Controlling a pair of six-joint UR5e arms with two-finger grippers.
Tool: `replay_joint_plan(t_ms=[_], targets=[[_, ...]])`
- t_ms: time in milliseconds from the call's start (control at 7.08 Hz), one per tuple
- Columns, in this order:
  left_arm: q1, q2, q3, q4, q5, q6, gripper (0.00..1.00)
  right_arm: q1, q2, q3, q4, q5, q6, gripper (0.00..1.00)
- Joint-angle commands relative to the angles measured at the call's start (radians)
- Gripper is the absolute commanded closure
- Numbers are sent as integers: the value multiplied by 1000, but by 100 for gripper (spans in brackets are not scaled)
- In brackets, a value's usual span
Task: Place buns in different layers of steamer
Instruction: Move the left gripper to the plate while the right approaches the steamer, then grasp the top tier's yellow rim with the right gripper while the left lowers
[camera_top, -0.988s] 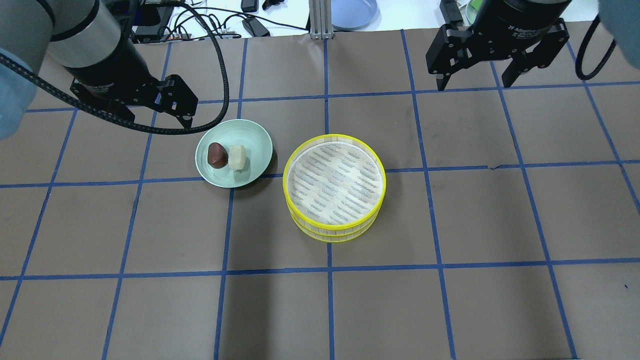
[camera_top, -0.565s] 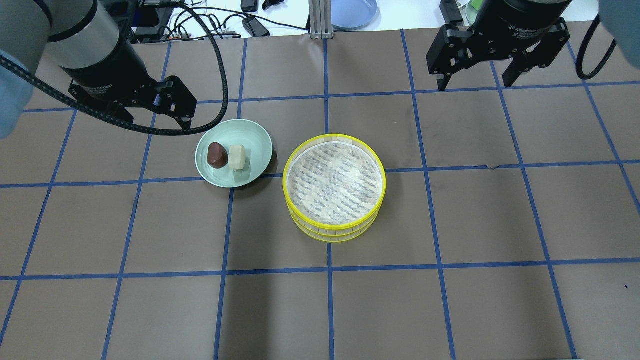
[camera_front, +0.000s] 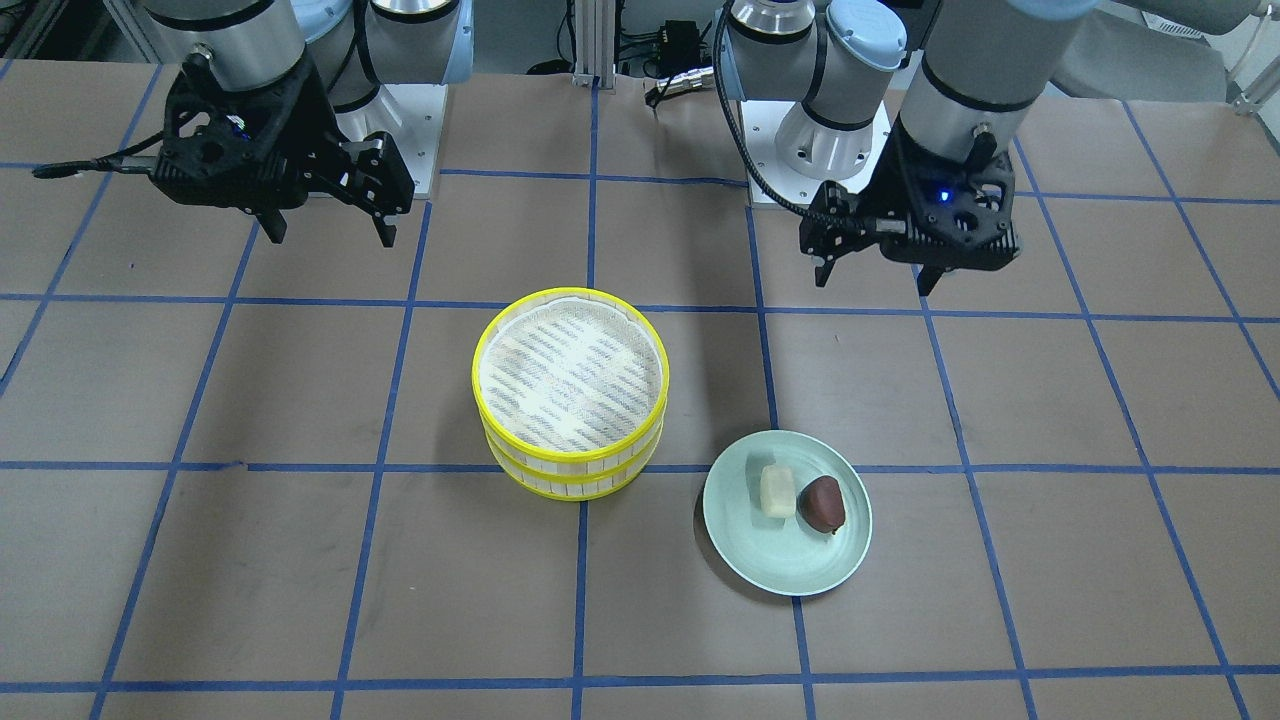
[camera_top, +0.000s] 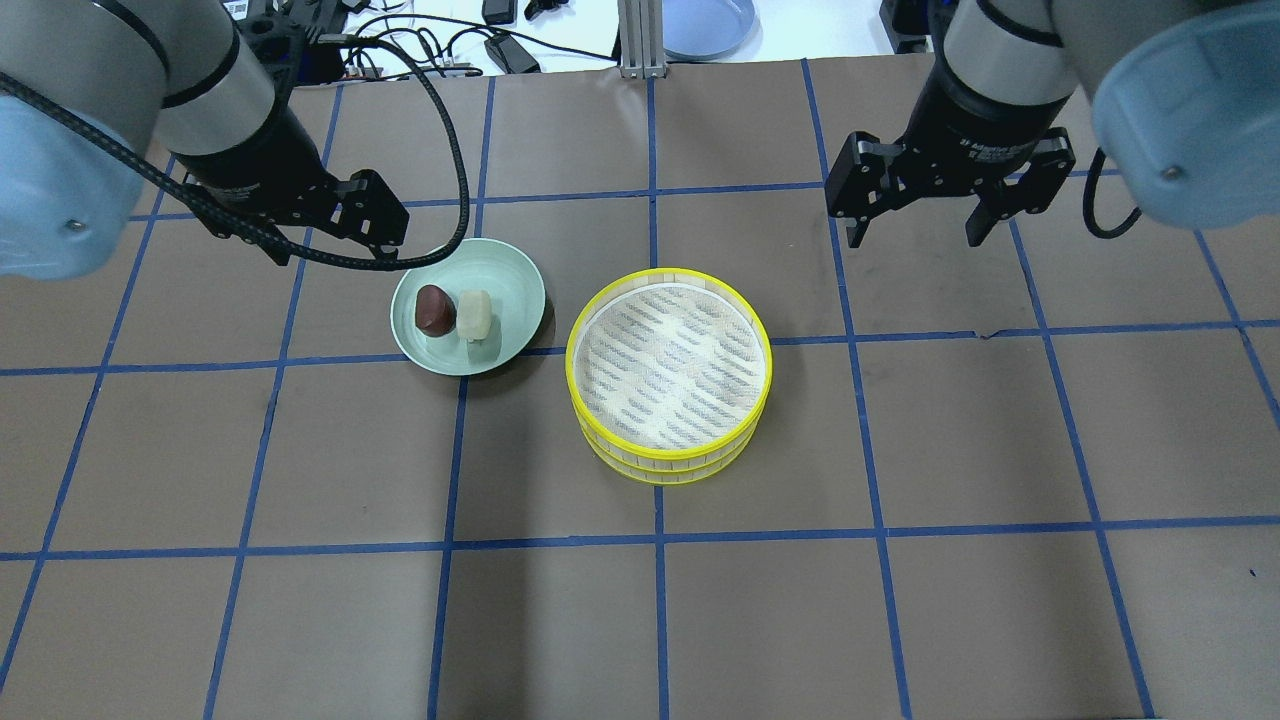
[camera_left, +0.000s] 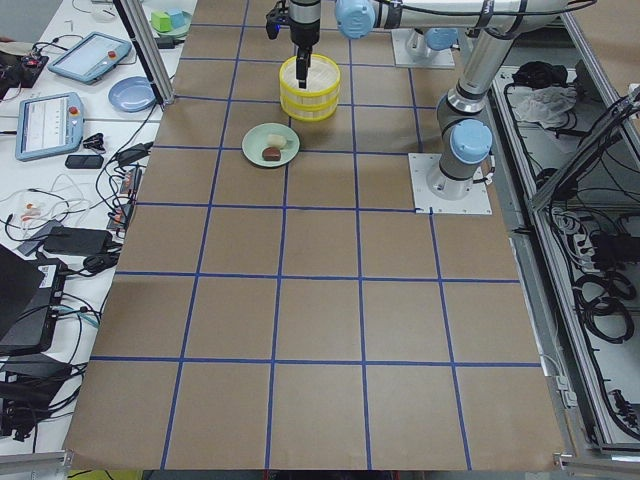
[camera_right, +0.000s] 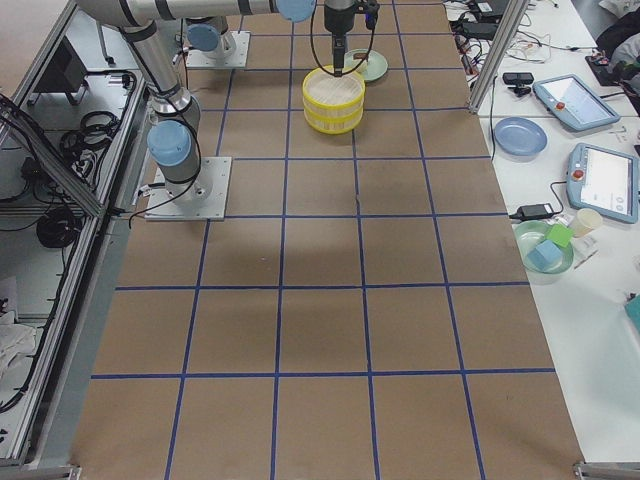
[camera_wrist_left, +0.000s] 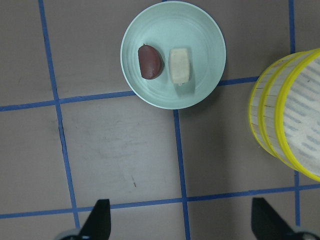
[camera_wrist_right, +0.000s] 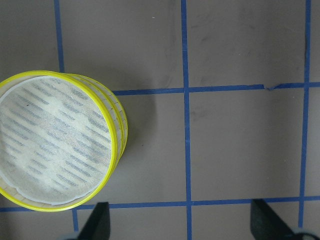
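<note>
The steamer (camera_top: 668, 375) is a two-tier stack of yellow-rimmed trays on the brown table, and its top mesh floor is bare. It also shows in the front view (camera_front: 570, 390) and both wrist views (camera_wrist_left: 292, 115) (camera_wrist_right: 57, 140). The dark reddish-brown bun (camera_top: 432, 309) and the pale cream bun (camera_top: 475, 314) lie side by side on a pale green plate (camera_top: 505, 275) left of the steamer. My left gripper (camera_top: 335, 240) is open and empty, above the table just behind the plate. My right gripper (camera_top: 914, 240) is open and empty, behind and right of the steamer.
A blue plate (camera_top: 705, 25), cables (camera_top: 420, 50) and a metal post (camera_top: 635, 40) lie beyond the table's far edge. Blue tape lines grid the brown table surface.
Both arms have moved down a little toward the table. The left gripper has come closer to the plate, the right closer to the steamer. Both stay open.
</note>
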Motion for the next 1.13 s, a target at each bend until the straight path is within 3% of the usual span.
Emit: replay_joint_plan(t_ms=[0,141,424,706,847,988], targets=[[1,-105,-40,226,-16,5,0,76,50,66,-77,-11,97,0],[1,-164,-41,272,-103,8,0,105,86,75,-81,-14,121,0],[0,-276,-41,392,-111,54,0,122,212,117,-128,-13,127,0],[-2,-357,-41,423,-114,102,0,139,290,118,-194,-4,127,1],[-5,-392,-41,447,-119,102,3,144,300,118,-208,-10,126,19],[-14,-425,-43,461,-113,105,11,144,305,118,-207,-5,118,44]])
